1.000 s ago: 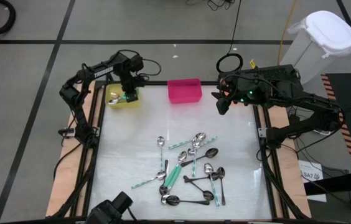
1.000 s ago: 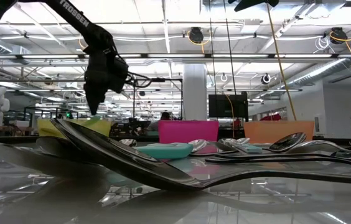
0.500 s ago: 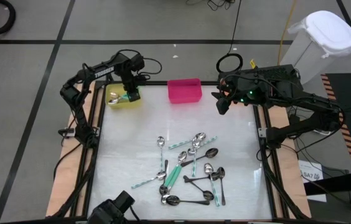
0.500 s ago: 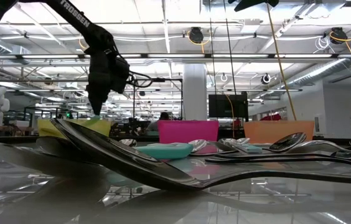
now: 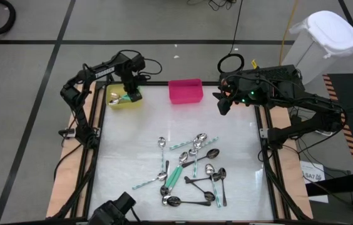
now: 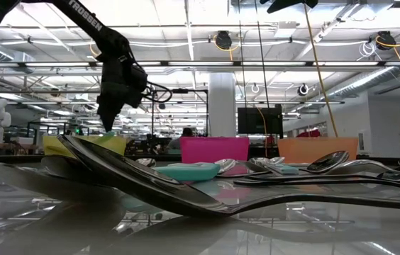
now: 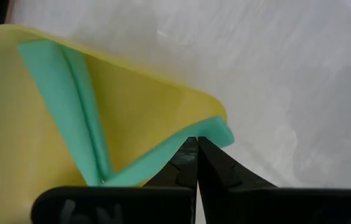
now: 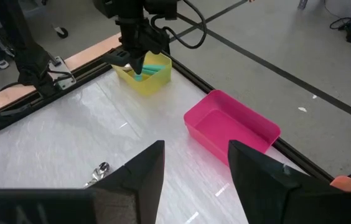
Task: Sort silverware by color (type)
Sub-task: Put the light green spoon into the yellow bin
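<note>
Sorting step: judged from the layout, a teal-handled spoon is being delivered to the yellow bin, which already holds teal handles lying against its wall.

Left pincer: the left pincer hangs at the yellow bin's rim, over the side nearest the pink bin; its fingers are pressed together, and in its wrist view a teal handle end lies right at the tips. Whether the tips pinch that handle or merely sit in front of it cannot be told.

Next move: in all likelihood the left arm must lift clear of the yellow bin and travel to the heap for another piece, which calls for picking one spoon out of an overlapping tangle without dragging its neighbours.

Silverware, place: the silverware lies loose on the white surface, well apart from the yellow bin, toward the near edge and closer to the pink bin's side.

Silverware, look: small spoons in three kinds, teal-handled, all shiny silver and dark grey-black, crossing and touching one another; from the low view their bowls and handles lie flat and glossy.

Right pincer: the right pincer waits just beyond the pink bin, on the side away from the yellow bin, its fingers partly open and empty.

Orange bin: an orange bin shows clearly only in the low view, past the pink one.
</note>
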Robot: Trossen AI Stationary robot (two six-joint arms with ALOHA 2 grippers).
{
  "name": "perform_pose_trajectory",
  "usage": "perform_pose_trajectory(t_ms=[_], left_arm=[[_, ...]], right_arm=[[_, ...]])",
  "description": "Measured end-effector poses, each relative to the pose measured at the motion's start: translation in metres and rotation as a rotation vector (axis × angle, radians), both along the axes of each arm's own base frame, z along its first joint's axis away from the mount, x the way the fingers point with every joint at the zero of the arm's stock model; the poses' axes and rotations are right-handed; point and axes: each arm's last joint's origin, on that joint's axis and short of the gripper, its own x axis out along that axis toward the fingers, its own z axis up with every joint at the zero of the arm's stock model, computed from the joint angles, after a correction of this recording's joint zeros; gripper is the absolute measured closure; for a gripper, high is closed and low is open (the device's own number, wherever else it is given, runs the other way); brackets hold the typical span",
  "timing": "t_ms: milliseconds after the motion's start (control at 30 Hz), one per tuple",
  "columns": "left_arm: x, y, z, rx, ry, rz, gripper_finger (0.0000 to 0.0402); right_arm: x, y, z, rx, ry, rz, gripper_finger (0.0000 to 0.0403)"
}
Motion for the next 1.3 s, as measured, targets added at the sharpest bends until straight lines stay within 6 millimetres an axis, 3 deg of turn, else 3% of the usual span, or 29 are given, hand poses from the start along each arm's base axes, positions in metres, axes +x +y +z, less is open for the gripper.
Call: perform_pose_trajectory(t_ms=[167, 433, 700, 867, 1067, 1200, 1300], left_arm=[[0.001, 0.000, -0.001, 0.002, 0.002, 0.031, 0.0396], [-0.008, -0.014, -0.032, -0.067, 0.085, 0.102, 0.0396], [-0.003, -0.007, -0.024, 0.013, 0.063, 0.102, 0.0396], [0.001, -0.003, -0.007, 0.022, 0.054, 0.102, 0.0396], [0.008, -0.002, 0.032, 0.028, 0.052, 0.118, 0.0396], [0.032, -0.015, 0.062, 0.058, -0.037, 0.031, 0.0396], [0.056, -0.037, 0.077, 0.077, -0.094, -0.071, 0.0396]], right_arm=[[0.000, 0.000, 0.000, 0.002, -0.001, -0.001, 0.0232], [0.000, 0.000, 0.000, 0.002, -0.001, -0.001, 0.0232], [0.000, 0.000, 0.000, -0.007, 0.005, 0.007, 0.0232], [0.000, 0.000, 0.000, -0.015, 0.010, 0.013, 0.0232], [0.000, 0.000, 0.000, -0.007, 0.005, 0.007, 0.0232], [0.000, 0.000, 0.000, 0.020, -0.010, -0.014, 0.0232], [-0.002, 0.000, -0.003, 0.064, 0.004, -0.046, 0.0232]])
